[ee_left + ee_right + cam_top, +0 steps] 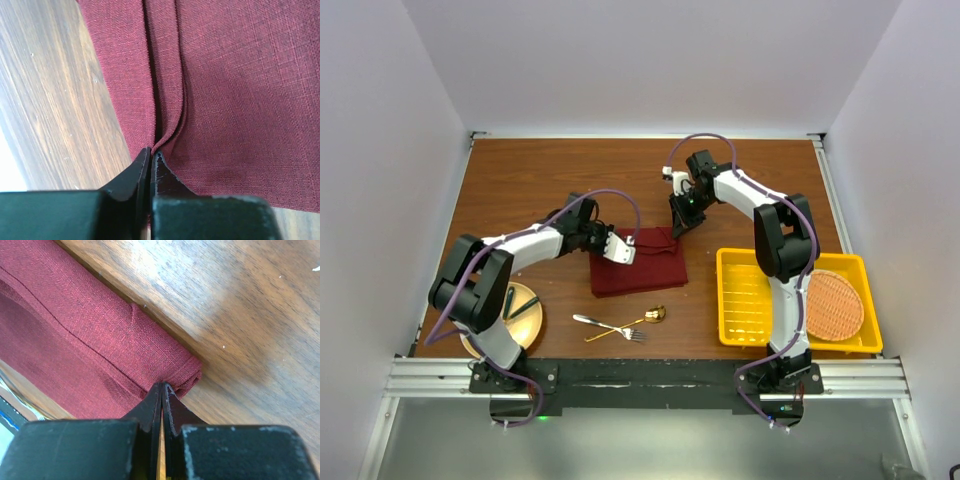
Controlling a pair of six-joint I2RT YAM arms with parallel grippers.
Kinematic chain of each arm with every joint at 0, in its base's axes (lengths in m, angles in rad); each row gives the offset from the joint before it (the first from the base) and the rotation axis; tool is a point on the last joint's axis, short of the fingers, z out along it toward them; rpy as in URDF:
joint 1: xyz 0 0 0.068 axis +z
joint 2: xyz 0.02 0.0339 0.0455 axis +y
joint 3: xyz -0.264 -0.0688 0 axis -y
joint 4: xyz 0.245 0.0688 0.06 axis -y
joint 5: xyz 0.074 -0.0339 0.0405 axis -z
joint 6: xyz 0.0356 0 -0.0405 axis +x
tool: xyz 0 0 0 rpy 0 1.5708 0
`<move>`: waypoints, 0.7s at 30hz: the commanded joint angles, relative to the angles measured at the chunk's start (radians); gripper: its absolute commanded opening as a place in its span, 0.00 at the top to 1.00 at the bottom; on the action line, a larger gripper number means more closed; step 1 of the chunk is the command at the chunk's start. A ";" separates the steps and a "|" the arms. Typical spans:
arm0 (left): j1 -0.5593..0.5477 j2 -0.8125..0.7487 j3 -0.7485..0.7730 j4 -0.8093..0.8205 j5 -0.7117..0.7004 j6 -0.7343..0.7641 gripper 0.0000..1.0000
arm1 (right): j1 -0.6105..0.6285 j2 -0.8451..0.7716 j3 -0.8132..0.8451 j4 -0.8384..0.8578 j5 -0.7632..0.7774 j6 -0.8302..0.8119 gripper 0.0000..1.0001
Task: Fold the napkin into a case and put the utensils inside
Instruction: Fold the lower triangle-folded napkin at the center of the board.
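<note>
The maroon napkin point(638, 265) lies folded into a rectangle in the middle of the table. My left gripper point(621, 248) is at its far left corner. In the left wrist view the left gripper point(151, 151) is shut on a gathered ridge of the napkin point(240, 100). My right gripper point(678, 228) is at the far right corner. In the right wrist view the right gripper point(161, 386) is shut on the layered corner of the napkin point(75, 330). The silver fork point(605, 325) and gold spoon point(655, 314) lie crossed in front of the cloth.
A yellow tray point(745, 300) at the right holds a round orange woven mat point(834, 303). A tan plate point(527, 325) with dark green-handled cutlery point(510, 302) sits at the near left. White walls close in the wooden table point(540, 175) on three sides.
</note>
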 commanded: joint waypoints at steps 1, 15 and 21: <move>0.004 -0.024 0.059 -0.070 0.064 -0.034 1.00 | -0.001 -0.002 0.074 -0.024 0.008 -0.001 1.00; 0.001 -0.047 0.125 -0.251 0.167 -0.172 1.00 | -0.001 -0.008 0.182 -0.086 -0.049 -0.001 1.00; -0.022 -0.070 0.053 -0.223 0.156 -0.195 1.00 | 0.000 -0.010 0.161 -0.072 -0.052 0.009 1.00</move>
